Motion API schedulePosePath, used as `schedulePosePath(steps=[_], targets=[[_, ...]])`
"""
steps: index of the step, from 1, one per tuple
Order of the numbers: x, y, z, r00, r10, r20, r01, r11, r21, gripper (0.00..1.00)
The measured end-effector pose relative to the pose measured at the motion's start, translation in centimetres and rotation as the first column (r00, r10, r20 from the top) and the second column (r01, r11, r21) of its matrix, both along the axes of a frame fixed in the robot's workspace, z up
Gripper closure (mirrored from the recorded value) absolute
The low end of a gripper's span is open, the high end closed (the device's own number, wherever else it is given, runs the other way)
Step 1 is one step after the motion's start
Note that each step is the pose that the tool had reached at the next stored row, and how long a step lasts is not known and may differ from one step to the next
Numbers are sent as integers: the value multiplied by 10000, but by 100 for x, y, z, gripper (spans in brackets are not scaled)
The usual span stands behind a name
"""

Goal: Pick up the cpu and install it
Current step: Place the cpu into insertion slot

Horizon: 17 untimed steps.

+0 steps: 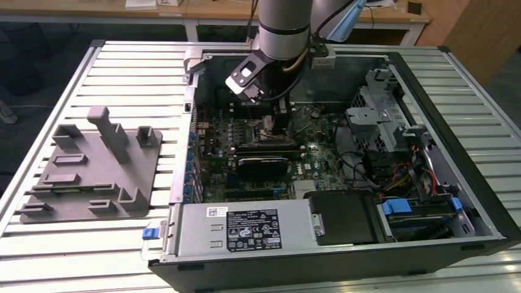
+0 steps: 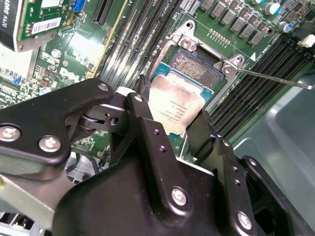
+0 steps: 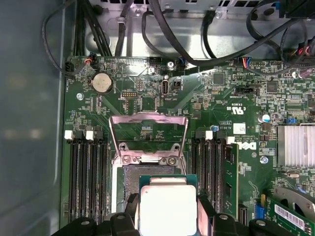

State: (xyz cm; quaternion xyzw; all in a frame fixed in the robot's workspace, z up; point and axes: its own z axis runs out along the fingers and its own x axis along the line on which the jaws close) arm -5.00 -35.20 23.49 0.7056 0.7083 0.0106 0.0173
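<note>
The cpu (image 2: 174,105) (image 3: 167,209) is a small silvery square chip with a green rim, held flat between my two black fingers (image 2: 140,115). My gripper (image 2: 172,120) (image 3: 168,209) (image 1: 273,119) is shut on it, down inside the open computer case. The chip hangs just above the green motherboard (image 1: 260,152), partly overlapping the near side of the dark square socket (image 2: 197,66) (image 3: 132,179). The socket's metal load plate (image 3: 147,135) stands swung open, and its contact field is bare.
The thin socket lever (image 2: 275,78) sticks out to one side. Memory slots (image 3: 86,172) flank the socket on both sides, and cables (image 3: 197,44) run along the case wall. On the slatted table at the exterior view's left sits a grey fixture tray (image 1: 89,177) with upright posts.
</note>
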Motion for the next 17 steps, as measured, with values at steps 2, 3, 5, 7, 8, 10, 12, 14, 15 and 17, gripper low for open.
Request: schedulePosePath(steps=[2,3,5,7,8,10,12,14,15,17], targets=[[-1,6,-11,10000,-21,-1,21,10000,-1,45],[-1,11,-16,10000,-32,-1,32,10000,0,45],[-1,20,-28,10000,-53,0,53,10000,2,45],[0,28,-42,10000,-79,0,79,10000,1,45],[0,30,-50,9999,-103,0,103,9999,2,45],[-1,33,-64,9998,-174,0,174,9998,1,45],[-1,35,-78,9997,-233,0,233,9997,1,45],[-2,37,-89,9996,-275,0,275,9996,3,45],[-2,39,-95,9996,-293,0,293,9996,5,45],[-4,44,-103,9995,-317,-1,317,9995,11,45]])
